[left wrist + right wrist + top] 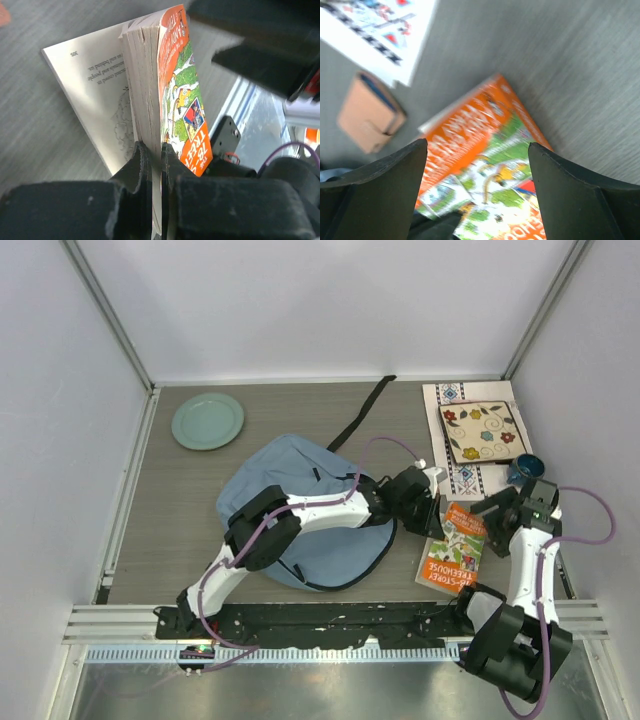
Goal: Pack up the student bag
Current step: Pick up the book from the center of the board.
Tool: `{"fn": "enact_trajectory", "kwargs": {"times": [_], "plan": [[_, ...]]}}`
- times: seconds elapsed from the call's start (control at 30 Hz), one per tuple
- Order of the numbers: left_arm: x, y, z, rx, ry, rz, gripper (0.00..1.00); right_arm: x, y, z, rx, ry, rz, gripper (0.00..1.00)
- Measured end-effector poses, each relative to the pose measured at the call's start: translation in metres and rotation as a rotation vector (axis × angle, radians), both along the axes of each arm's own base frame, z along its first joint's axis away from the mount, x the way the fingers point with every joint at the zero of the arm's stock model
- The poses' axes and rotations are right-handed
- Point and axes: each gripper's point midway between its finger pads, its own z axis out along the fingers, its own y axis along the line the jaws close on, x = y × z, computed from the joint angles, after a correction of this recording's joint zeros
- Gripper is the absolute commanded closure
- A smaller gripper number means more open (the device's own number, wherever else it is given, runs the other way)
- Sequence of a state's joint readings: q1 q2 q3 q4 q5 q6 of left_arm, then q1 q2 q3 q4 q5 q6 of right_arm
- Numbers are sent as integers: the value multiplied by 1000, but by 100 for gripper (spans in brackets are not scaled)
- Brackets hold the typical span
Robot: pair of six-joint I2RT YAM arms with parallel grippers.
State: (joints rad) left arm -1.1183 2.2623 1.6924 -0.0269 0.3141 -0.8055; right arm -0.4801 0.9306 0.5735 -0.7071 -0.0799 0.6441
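Because the book must be lifted off the counter before it can go into the bag, the left tool (155,157) is clamped on the middle of one long edge of the book (180,95). Its jaws stand almost together, with only a thin edge of the book between them. One loose leaf falls away on the outer side of the grip, so the book is partly fanned and raised only at the gripped edge. From the top view, the left arm reaches across the student bag (285,465) to make this pinch midway along the left edge of the book.

The right tool (476,150) hovers above the same cover with its jaws spread wide and touches nothing. This posture suggests a support or a second grasp is being prepared, not a hold.

Just beside the book, toward the far side, lie a small brown wallet (369,119) and the edge of a patterned mat (380,30).

The student bag lies slumped on the counter (180,530) left of the book and under the left arm. Whether its opening is unzipped cannot be determined. A green plate (207,421) sits well apart at the far left.
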Motion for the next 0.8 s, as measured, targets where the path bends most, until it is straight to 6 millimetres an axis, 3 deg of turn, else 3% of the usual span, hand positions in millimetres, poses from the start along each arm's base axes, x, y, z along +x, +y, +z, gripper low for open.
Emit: {"fn": "enact_trajectory", "kwargs": {"times": [0.13, 0.27, 0.43, 0.57, 0.8], "plan": [[-15, 9, 26, 10, -43, -67, 100, 20, -2, 41, -13, -105, 7, 13], [-20, 19, 78, -39, -105, -101, 100, 32, 5, 69, 7, -195, 43, 13], [5, 47, 145, -114, -178, -64, 100, 43, 19, 95, 32, -297, 95, 13], [19, 69, 180, -154, -214, -23, 100, 57, 34, 120, 55, -426, 173, 13], [40, 107, 202, -148, -268, 86, 100, 77, 63, 147, 113, -592, 334, 13]]}}
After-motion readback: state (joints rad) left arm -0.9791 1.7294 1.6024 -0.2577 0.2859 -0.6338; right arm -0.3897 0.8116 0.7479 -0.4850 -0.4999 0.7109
